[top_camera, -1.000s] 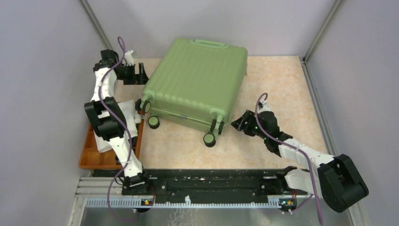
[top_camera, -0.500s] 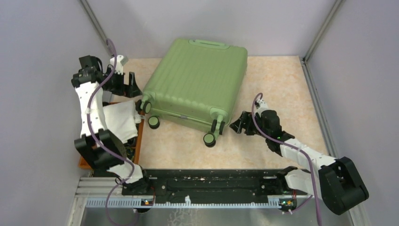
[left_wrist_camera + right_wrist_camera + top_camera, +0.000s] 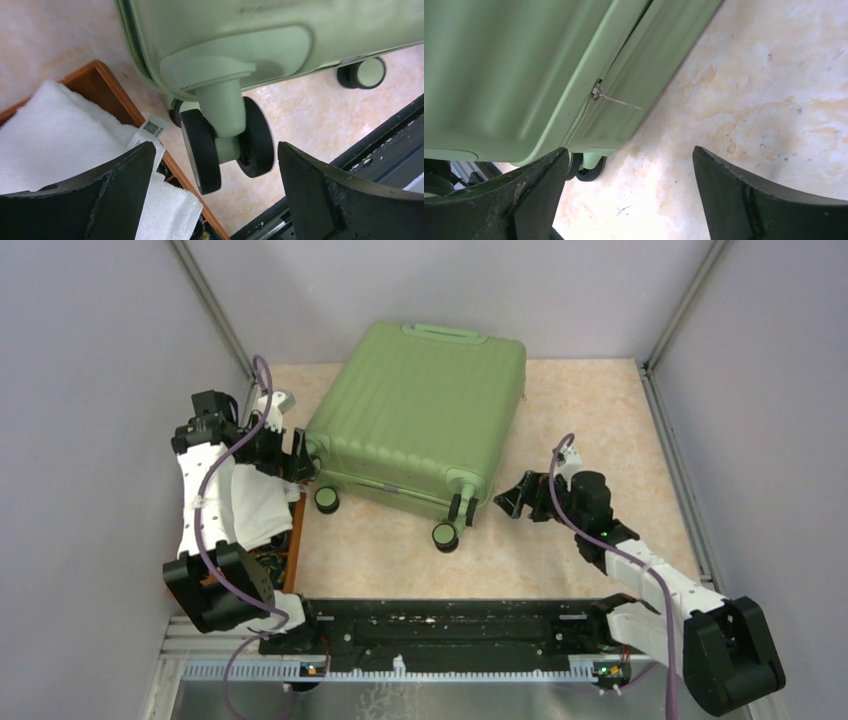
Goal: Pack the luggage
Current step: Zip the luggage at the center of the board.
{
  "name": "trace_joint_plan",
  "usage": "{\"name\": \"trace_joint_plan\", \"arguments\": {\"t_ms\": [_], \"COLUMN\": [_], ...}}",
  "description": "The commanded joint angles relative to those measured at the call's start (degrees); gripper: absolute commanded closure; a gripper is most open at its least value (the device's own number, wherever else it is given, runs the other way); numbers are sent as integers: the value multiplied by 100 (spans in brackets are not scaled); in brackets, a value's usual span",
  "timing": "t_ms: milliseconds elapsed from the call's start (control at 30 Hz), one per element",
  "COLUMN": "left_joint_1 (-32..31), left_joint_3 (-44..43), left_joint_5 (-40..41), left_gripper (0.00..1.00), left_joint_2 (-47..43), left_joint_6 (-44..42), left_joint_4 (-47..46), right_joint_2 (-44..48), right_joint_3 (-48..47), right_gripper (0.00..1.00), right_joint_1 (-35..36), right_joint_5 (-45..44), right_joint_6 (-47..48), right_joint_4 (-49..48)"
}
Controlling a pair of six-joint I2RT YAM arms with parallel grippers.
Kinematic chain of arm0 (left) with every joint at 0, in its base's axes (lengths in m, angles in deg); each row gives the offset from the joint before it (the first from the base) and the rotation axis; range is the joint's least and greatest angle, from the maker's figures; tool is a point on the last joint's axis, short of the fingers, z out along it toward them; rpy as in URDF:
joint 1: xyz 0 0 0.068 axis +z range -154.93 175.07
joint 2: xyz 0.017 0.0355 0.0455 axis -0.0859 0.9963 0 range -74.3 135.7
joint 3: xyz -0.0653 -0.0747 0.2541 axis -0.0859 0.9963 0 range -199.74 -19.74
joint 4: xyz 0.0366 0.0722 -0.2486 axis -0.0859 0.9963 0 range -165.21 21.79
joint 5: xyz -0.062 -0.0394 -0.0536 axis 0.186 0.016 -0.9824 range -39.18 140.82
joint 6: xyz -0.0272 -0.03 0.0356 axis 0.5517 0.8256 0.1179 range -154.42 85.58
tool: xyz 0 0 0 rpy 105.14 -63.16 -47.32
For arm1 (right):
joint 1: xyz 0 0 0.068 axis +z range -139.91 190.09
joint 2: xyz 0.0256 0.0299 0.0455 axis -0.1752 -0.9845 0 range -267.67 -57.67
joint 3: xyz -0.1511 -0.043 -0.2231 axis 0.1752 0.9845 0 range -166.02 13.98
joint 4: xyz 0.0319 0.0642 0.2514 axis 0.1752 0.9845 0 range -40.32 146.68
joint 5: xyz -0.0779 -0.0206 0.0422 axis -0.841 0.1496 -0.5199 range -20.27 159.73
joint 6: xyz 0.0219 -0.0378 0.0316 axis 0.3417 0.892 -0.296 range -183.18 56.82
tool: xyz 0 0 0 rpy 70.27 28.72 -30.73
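While the luggage (image 3: 420, 410) lies closed, left gripper (image 3: 215, 150) and right gripper (image 3: 629, 152) gape, apparently empty.

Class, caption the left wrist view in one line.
Open left jaws frame a luggage wheel, white towel in an orange tray beside it.

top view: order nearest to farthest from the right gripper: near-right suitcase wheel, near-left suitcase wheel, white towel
1. near-right suitcase wheel, just left of the right gripper
2. near-left suitcase wheel, at the left by the orange tray
3. white towel, far left in the orange tray
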Motion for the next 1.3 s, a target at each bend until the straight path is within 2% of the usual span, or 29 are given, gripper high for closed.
{"name": "trace_joint_plan", "arguments": {"t_ms": [0, 67, 233, 367, 500, 567, 633, 733, 967, 1133, 1267], "left_joint_1": [-224, -353, -726, -859, -910, -904, -905, -994, -1253, -1300, -1316], "left_joint_3": [461, 471, 266, 262, 122, -55, -264, -668, -1208, -1279, -1340], "left_joint_5": [429, 429, 538, 674, 886, 951, 965, 845, 772, 700, 689], "left_gripper": [1, 2, 2, 2, 2, 7, 22, 33, 42, 42, 41], "left_joint_2": [-113, -105, 97, 209, 345, 364, 306, 302, 686, 674, 650], "left_joint_6": [-68, -30, 95, 23, -190, -271, -221, 53, 361, 433, 434], "left_joint_4": [-885, -1018, -1077, -1181, -899, -792, -846, -947, -766, -699, -616], "right_joint_2": [269, 257, 143, -288, -798, -987, -1144, -1405, -2054, -2465, -2965], "right_joint_3": [56, 88, 204, 224, 157, 124, 85, -9, -528, -781, -985], "right_gripper": [2, 1, 2, 5, 9, 8, 7, 7, 13, 19, 28], "right_joint_1": [-519, -730, -746, -753, -746, -750, -746, -751, -746, -754, -790], "right_joint_5": [549, 807, 1005, 1201, 1349, 1436, 1522, 1689, 1969, 2438, 2828], "right_joint_6": [-11, -67, -64, -104, -77, -25, 30, 62, 585, 935, 971], "right_joint_4": [-105, -185, -662, -1121, -1464, -1673, -1818, -2051, -2109, -2525, -2869]}}
